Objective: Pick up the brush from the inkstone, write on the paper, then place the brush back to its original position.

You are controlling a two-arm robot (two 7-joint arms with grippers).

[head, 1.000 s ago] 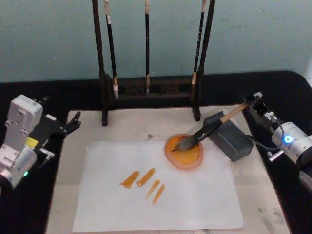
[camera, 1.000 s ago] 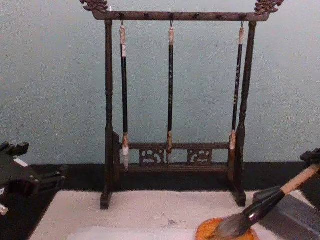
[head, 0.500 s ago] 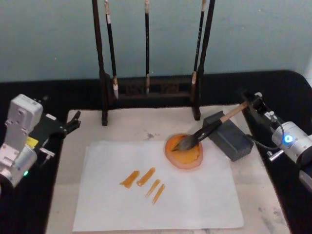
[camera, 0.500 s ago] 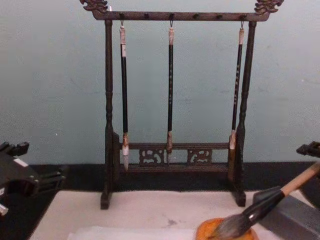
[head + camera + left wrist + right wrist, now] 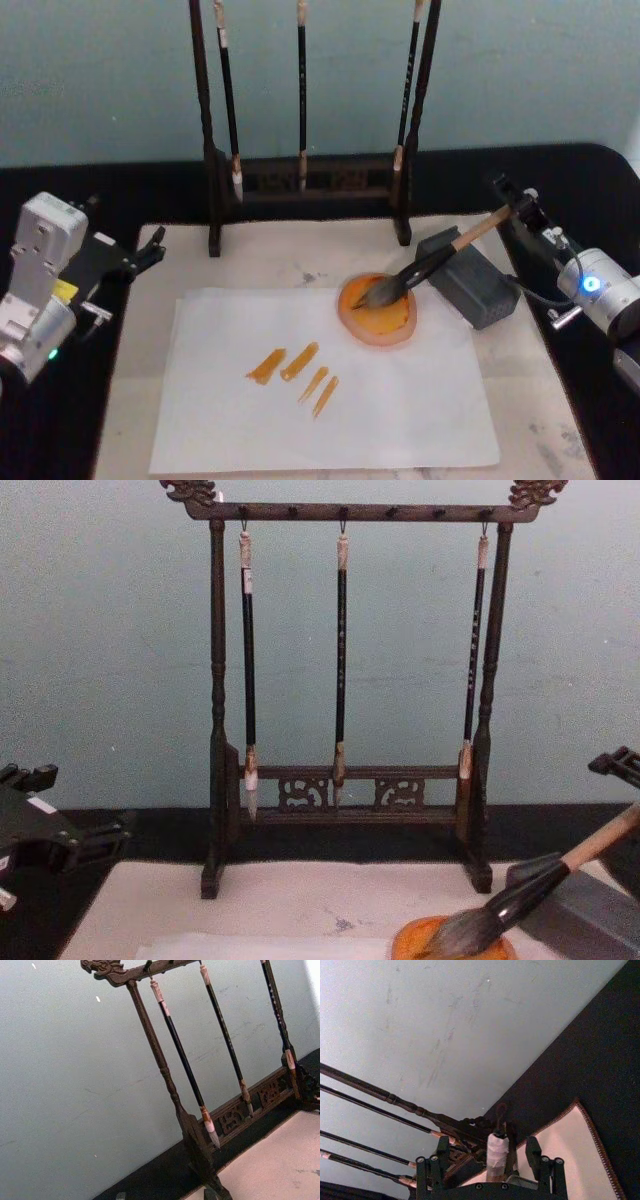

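A: Where's the brush (image 5: pixel 425 268)?
B: Lying tilted, handle propped on the grey block (image 5: pixel 470 277), tuft in the orange dish (image 5: pixel 378 312). The paper (image 5: pixel 320 400) carries four orange strokes.
A: Right gripper (image 5: pixel 512 206)?
B: At the handle's top end. In the right wrist view its fingers (image 5: pixel 540 1160) stand apart either side of the white-wrapped tip, not clamping it.
A: Left?
B: Left gripper (image 5: pixel 150 252) hangs idle over the mat's left edge, fingers slightly apart, nothing in them.
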